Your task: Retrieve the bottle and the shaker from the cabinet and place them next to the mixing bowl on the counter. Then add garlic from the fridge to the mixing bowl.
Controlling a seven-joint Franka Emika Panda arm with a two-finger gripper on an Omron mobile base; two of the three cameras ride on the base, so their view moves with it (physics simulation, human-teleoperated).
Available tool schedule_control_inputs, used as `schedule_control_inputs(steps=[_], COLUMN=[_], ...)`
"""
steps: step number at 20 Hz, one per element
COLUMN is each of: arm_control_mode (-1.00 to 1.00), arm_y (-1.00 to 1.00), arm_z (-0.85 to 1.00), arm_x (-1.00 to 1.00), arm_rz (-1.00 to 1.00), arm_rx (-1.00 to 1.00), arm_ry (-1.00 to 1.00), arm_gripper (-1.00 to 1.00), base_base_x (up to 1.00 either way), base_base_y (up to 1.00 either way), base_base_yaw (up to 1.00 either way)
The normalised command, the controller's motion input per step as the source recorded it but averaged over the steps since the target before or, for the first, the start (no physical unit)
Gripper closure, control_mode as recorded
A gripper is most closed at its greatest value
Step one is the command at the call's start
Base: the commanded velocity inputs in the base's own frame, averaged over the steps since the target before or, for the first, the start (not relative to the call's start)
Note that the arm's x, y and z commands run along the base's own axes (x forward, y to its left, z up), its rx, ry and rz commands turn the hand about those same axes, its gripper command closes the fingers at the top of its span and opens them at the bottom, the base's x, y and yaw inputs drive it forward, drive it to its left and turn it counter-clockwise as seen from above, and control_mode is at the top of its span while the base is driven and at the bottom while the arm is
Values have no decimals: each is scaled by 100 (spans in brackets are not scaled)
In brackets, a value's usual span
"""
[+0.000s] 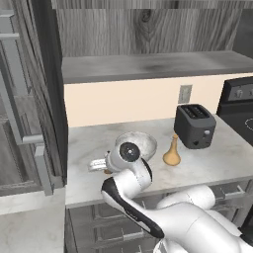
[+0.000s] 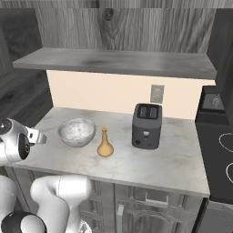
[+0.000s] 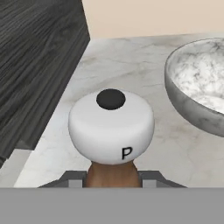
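While our gripper [image 3: 112, 183] was clamped on the shaker [image 3: 111, 127] low over the counter [image 3: 131, 65], the bowl [image 3: 197, 83] lay just to its right and the bottle [image 2: 105, 144] stood beyond that, already set beside the bowl. We judged the bottle done, the shaker nearly placed but not yet released, and the garlic step untouched.
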Motion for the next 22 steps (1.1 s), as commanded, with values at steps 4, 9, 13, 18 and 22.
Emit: schedule_control_inputs(steps=[4, 9, 13, 18, 22], arm_control_mode=[-100, -100, -100, -100, -100], arm_y=[0, 0, 0, 3, 3], arm_z=[0, 0, 0, -8, -3], arm_x=[0, 21, 31, 12, 22], arm_rz=[-1, -14, -28, -36, -29], arm_rx=[-3, 0, 0, 0, 0], arm_ry=[-1, 0, 0, 0, 0], arm_gripper=[100, 100, 100, 100, 100], base_base_x=[0, 0, 0, 0, 0], base_base_y=[0, 0, 0, 0, 0], base_base_yaw=[0, 0, 0, 0, 0])
